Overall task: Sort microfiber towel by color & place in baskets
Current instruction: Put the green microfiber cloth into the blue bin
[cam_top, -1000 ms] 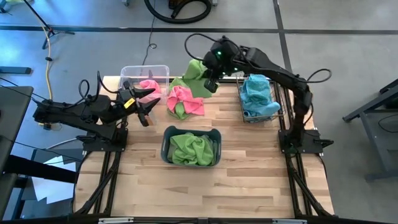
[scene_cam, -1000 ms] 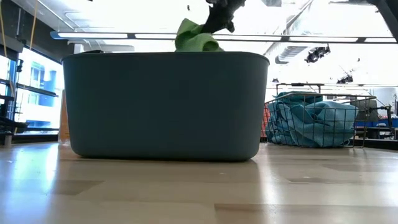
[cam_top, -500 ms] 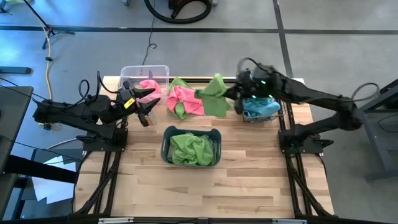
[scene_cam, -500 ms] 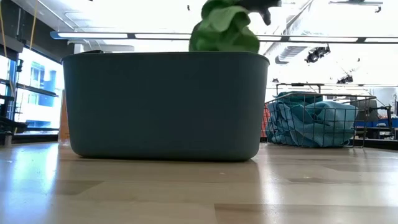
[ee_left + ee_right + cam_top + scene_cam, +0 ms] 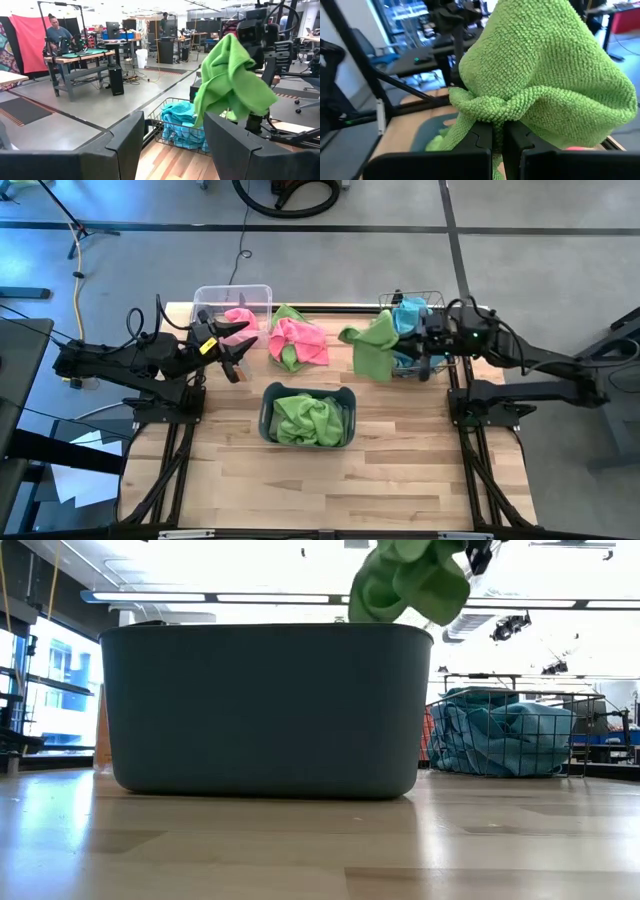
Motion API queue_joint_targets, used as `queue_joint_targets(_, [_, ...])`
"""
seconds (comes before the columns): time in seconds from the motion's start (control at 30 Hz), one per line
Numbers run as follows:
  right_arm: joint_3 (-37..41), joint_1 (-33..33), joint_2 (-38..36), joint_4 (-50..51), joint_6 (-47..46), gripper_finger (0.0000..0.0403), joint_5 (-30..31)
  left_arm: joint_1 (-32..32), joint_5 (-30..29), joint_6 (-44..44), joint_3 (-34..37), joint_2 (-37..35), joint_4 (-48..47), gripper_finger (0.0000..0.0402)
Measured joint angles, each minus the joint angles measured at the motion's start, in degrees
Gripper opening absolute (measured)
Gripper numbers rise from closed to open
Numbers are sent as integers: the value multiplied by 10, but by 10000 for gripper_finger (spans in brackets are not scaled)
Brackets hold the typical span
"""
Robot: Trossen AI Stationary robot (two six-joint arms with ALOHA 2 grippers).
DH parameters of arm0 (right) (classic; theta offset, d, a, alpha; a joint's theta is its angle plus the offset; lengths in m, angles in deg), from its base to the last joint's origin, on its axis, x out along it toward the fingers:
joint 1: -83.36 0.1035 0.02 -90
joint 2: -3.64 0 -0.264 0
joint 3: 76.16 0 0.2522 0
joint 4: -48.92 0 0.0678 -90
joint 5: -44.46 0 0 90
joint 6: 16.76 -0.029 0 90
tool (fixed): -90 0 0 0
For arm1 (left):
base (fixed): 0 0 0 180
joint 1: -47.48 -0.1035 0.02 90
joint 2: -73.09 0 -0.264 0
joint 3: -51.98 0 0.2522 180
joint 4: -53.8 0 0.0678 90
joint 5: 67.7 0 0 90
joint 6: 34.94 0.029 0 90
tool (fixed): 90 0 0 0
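- While the right gripper (image 5: 425,350) is hanging above the table's right edge, its jaws are pressing tight together on a green towel (image 5: 374,348), which is dangling clear of the wood beside the dark wire-mesh basket (image 5: 437,367).
- That mesh basket is sitting at the table's far right corner and is holding blue towels (image 5: 408,315).
- Seen from the low camera, the lifted green towel (image 5: 410,578) is hanging above the rim of the grey-blue tub (image 5: 265,708), with the wire basket (image 5: 500,735) off to one side.
- Near the table's middle, the grey-blue tub (image 5: 268,412) is holding more green cloth (image 5: 310,420).
- By the far left corner, the clear bin (image 5: 232,293) is holding a pink towel (image 5: 240,319).
- Between the bin and the mesh basket, a loose heap of pink and green towels (image 5: 297,340) is lying along the table's far edge.
- At the left edge, the left gripper (image 5: 235,350) is waiting with its jaws well apart, gripping nothing, just beside the clear bin.
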Motion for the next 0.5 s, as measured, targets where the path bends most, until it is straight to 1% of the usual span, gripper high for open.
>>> queue_joint_targets(0.1, [18, 3, -12, -26, -11, 0, -10, 0, 0, 0, 0, 0, 0, 193])
queue_joint_targets(0.27, [20, 25, -5, -74, -16, 0, -11, 0, 0, 0, 0, 0, 0, 193])
queue_joint_targets(0.4, [20, 56, 22, -138, -15, 0, -12, 0, -1, 0, 0, 0, 0, 193])
queue_joint_targets(0.5, [20, 87, 57, -191, -15, 0, -12, 0, -1, 0, 0, 0, 0, 193])
